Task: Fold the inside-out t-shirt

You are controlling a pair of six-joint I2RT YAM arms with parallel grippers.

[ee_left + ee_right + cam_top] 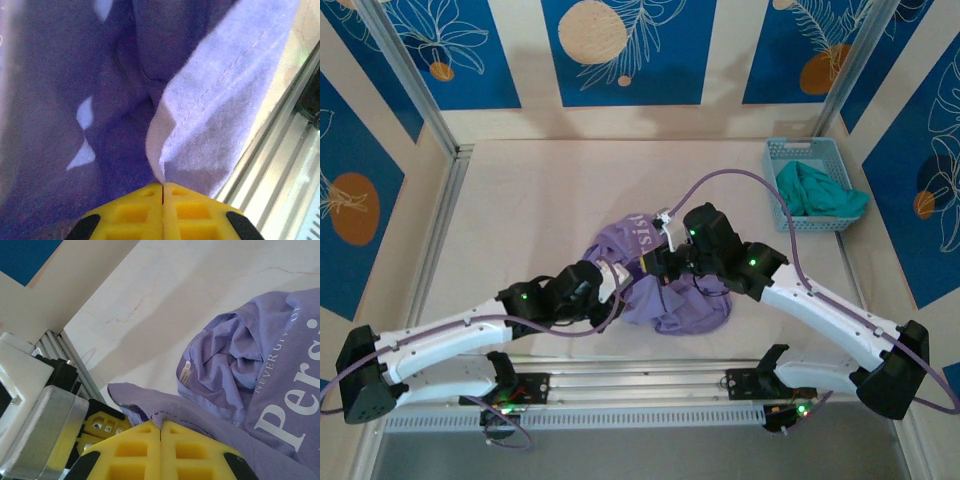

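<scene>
Top camera looks down; wrist cameras close, sharing t-shirt (695,310).

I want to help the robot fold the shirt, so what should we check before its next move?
1. Left fingers shut on the t-shirt: ok.
2. Right fingers shut on its stitched edge: ok.
3. T-shirt lying flat: not ok, it is bunched in a heap.
4. Teal garment out of the way in the basket: ok.
5. Both grips on matching corners: cannot tell.
</scene>
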